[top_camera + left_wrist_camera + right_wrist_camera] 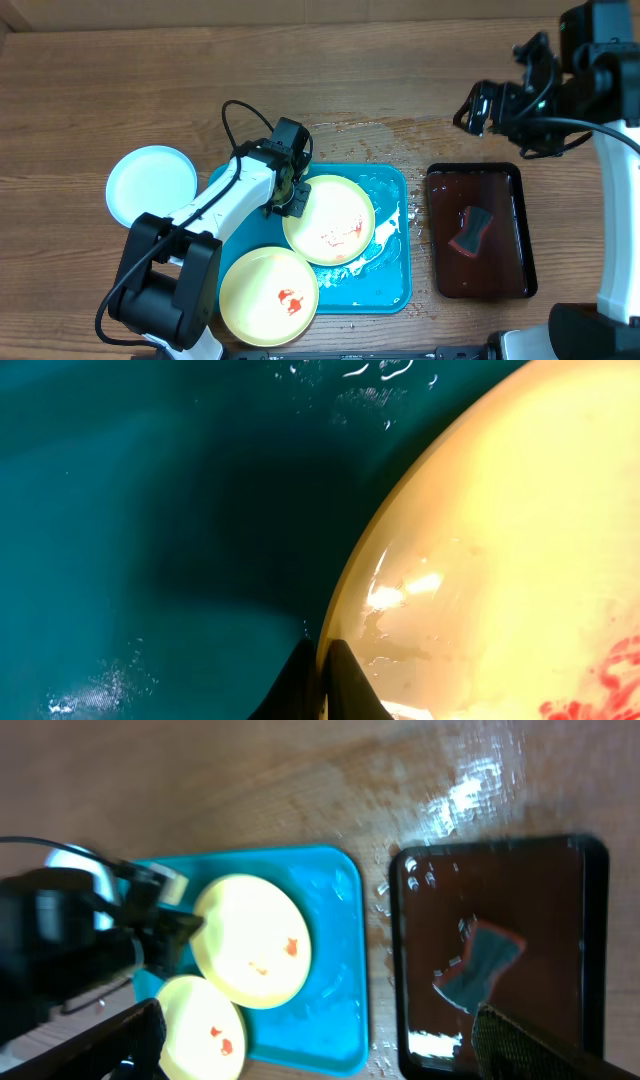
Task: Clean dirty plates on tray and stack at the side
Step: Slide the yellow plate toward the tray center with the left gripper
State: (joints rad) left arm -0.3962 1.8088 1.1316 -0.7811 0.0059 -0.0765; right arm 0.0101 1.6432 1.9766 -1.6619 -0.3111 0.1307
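Note:
A pale yellow plate (330, 218) with red smears lies on the turquoise tray (392, 262). My left gripper (292, 196) is shut on that plate's left rim. In the left wrist view the two dark fingers (350, 682) pinch the thin yellow edge of the plate (500, 560) over the tray floor (150, 510). A second smeared yellow plate (268, 296) overlaps the tray's front left corner. The pale blue-white plate (152, 185) rests on the table to the left. My right gripper (478, 108) hangs open high at the back right, holding nothing.
A dark brown-red tray (500, 190) of liquid stands right of the turquoise tray, with a sponge (470, 232) in it. Water spots wet the wood behind both trays (400, 128). The right wrist view looks down on the tray (330, 920) and the sponge (480, 965).

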